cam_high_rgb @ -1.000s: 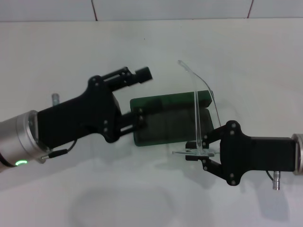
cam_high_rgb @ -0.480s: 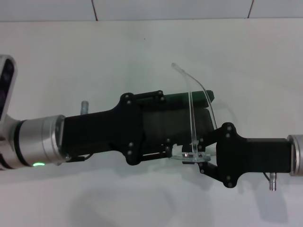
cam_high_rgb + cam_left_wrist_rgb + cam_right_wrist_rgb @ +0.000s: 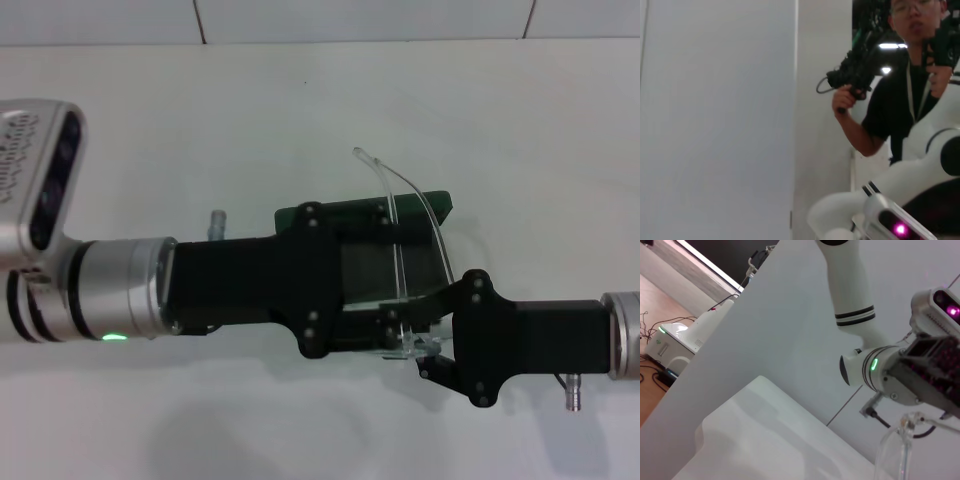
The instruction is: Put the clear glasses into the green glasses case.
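Observation:
The green glasses case (image 3: 430, 204) lies open in the middle of the white table, mostly covered by my left arm. My left gripper (image 3: 388, 282) reaches over it from the left and is open, with one finger along the far edge and one along the near edge. The clear glasses (image 3: 396, 258) stand upright over the case's right end, one thin arm curving up and away. My right gripper (image 3: 418, 340) comes in from the right and is shut on the glasses' lower part. In the right wrist view the glasses (image 3: 900, 440) show just below my left arm (image 3: 870, 365).
The white table (image 3: 300, 110) runs back to a tiled wall (image 3: 360, 18). The left wrist view shows only a white wall, a person (image 3: 905, 95) holding a hand controller, and part of a white robot arm (image 3: 900, 185).
My left arm has swung right, from beside the case's left end to over it. My right gripper has hardly moved and still holds the glasses over the case's right end.

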Motion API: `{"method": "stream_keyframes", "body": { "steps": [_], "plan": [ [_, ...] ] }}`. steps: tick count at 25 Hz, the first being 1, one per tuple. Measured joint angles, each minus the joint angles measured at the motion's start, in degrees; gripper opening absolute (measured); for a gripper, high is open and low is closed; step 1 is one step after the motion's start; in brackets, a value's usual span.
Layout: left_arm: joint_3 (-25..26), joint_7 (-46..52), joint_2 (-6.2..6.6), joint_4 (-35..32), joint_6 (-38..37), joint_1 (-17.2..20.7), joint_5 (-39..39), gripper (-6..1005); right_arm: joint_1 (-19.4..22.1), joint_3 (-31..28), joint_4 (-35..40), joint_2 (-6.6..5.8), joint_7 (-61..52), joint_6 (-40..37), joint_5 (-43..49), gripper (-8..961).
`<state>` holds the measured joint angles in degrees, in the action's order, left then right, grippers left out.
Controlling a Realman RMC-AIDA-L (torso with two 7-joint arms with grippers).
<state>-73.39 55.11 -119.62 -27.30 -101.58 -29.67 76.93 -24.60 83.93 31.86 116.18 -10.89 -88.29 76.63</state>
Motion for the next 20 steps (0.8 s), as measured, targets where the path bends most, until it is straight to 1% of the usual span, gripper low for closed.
{"method": "stream_keyframes", "body": {
  "steps": [6, 13, 15, 20],
  "plan": [
    [0.0, 1.5, 0.0, 1.0, 1.0, -1.0, 1.9, 610, 0.1, 0.0, 0.3, 0.0, 1.4, -0.5, -0.2, 118],
    [0.1, 9.1, 0.3, 1.0, 4.8, -2.3, 2.6, 610, 0.5, 0.0, 0.1, 0.0, 4.3, -1.2, -0.5, 118],
    [0.2, 12.7, 0.4, 1.0, 5.9, -3.1, 3.2, 610, 0.5, 0.0, 0.0, 0.0, 5.2, -1.7, -0.9, 118],
    [0.5, 15.8, 0.5, 0.9, 6.3, -3.5, 4.7, 609, 0.7, 0.1, 0.0, 0.0, 6.8, -3.0, -1.4, 117]
  ]
}}
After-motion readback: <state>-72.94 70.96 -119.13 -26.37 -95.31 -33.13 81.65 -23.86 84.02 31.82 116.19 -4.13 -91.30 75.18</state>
